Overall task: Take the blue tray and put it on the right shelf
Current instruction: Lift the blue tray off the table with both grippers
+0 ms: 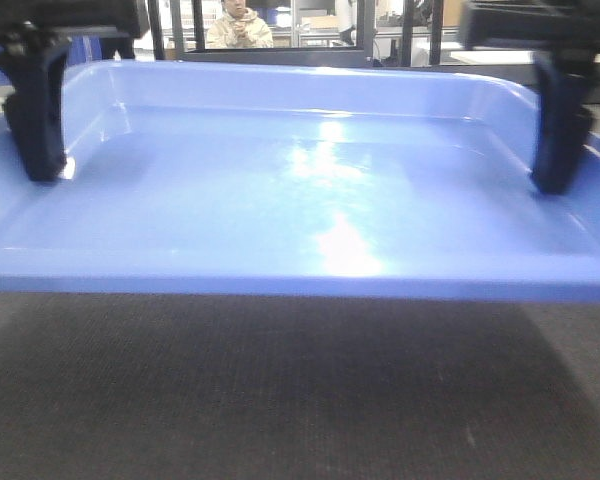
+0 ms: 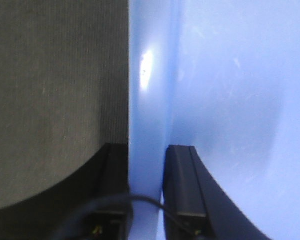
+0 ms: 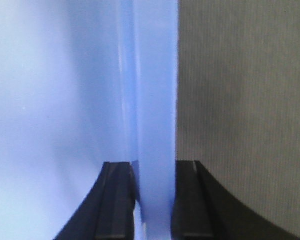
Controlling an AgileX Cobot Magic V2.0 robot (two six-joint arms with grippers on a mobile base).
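- The blue tray (image 1: 300, 200) fills most of the front view, lying level and broadside over the dark grey table (image 1: 280, 400). Its glossy floor is bare, with white glare patches.
- The left gripper (image 2: 147, 167) reaches down onto the tray's left rim. Its jaws are pinched tight on the wall, one finger inside the tray and one outside over the table.
- The right gripper (image 3: 155, 175) clamps the right rim in the same way, the blue wall sandwiched between its two black fingers.
- The tray hangs above the table.
- Both arms are cut off at the top of the front view.
- A person (image 1: 239, 25) is partly visible behind the tray's far wall.
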